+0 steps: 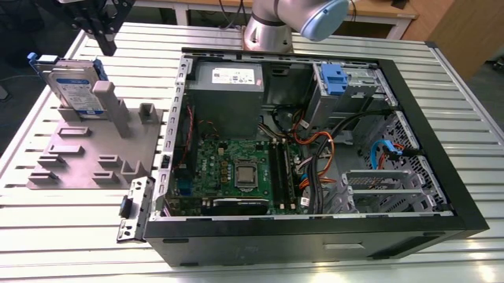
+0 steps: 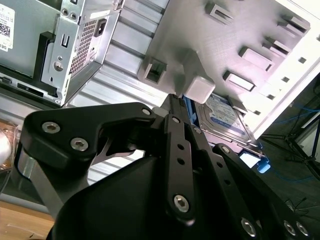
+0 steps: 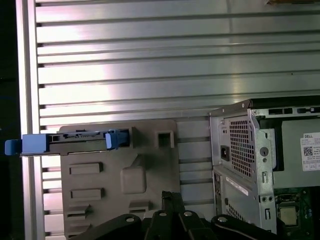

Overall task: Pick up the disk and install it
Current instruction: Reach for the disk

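Gripper (image 1: 105,46) above one disk (image 1: 77,88), one stand (image 1: 87,154)

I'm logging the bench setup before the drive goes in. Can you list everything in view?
disk: one, silver with blue frame, standing on edge in the fixture plate
fixture plate: one, grey, on the table, at the exterior view's left of the case
computer case: one, black, open, lying on the table
power supply: one, grey with white sticker, inside the case
motherboard: one, green, inside the case
drive latch: one, blue, inside the case
table: one, slatted silver, under everything
robot arm: one, grey with blue cap, beyond the case
gripper: one, black, shut, empty, near the disk but apart from it
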Motion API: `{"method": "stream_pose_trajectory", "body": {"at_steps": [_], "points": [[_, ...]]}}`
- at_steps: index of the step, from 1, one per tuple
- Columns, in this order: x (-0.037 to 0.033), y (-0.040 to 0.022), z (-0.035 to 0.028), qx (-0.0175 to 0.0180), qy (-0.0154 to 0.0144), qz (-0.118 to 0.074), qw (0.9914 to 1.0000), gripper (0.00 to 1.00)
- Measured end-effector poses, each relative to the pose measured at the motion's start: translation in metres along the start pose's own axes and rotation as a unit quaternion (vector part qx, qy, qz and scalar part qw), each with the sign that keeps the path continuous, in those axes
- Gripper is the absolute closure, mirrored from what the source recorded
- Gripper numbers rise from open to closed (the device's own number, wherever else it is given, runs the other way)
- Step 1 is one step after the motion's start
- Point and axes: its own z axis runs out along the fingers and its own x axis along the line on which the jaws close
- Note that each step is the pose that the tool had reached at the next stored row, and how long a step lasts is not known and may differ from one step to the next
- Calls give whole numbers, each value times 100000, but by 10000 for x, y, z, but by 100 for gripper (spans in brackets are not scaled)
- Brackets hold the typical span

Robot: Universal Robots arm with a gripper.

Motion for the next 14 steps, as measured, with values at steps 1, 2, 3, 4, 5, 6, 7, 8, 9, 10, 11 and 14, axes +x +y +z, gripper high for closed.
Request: {"method": "stream_pose_trajectory", "body": {"at_steps": [1,2,3,4,5,6,7,8,9,10,11,14], "points": [[2,0,0,3,4,1,100000,89],[3,0,-1,3,6,1,100000,89],[4,0,0,2,4,4,100000,89],[4,0,0,0,2,2,100000,89],[4,0,0,2,1,4,100000,89],[5,0,0,1,2,5,100000,89],[5,0,0,1,3,5,100000,89],[5,0,0,2,3,5,100000,89],[6,0,-1,4,5,7,100000,89],[9,0,-1,2,3,8,100000,89],[15,-1,-1,2,2,14,100000,89],[39,-3,-1,0,0,6,100000,89]]}}
